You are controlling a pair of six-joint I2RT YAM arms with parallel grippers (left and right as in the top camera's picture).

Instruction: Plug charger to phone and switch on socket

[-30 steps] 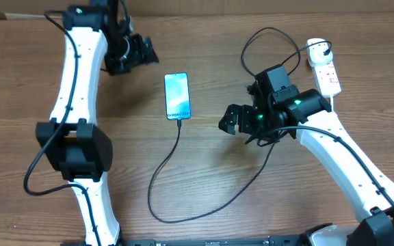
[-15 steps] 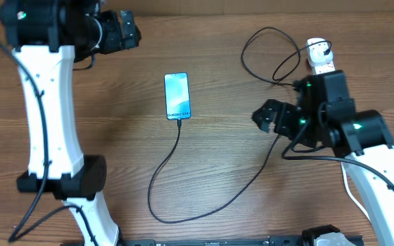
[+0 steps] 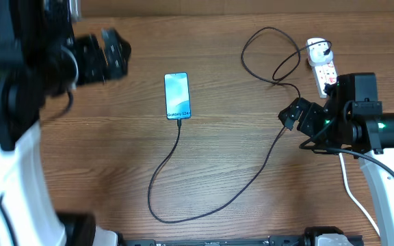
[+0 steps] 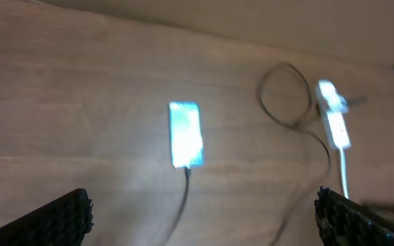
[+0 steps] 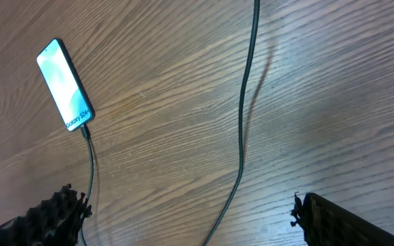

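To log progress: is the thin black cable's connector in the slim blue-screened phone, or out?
In: the thin black cable joins the bottom edge of the slim blue-screened phone without gap, in overhead and right wrist views.

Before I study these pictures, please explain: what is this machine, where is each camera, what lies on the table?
Two robot arms work at a wooden table. One picture looks down from above; the other two come from wrist cameras, dark fingertips at the lower corners. On the table: a lit phone, a black charger cable reaching its lower end, a white power strip. The left gripper and right gripper are open, holding nothing.
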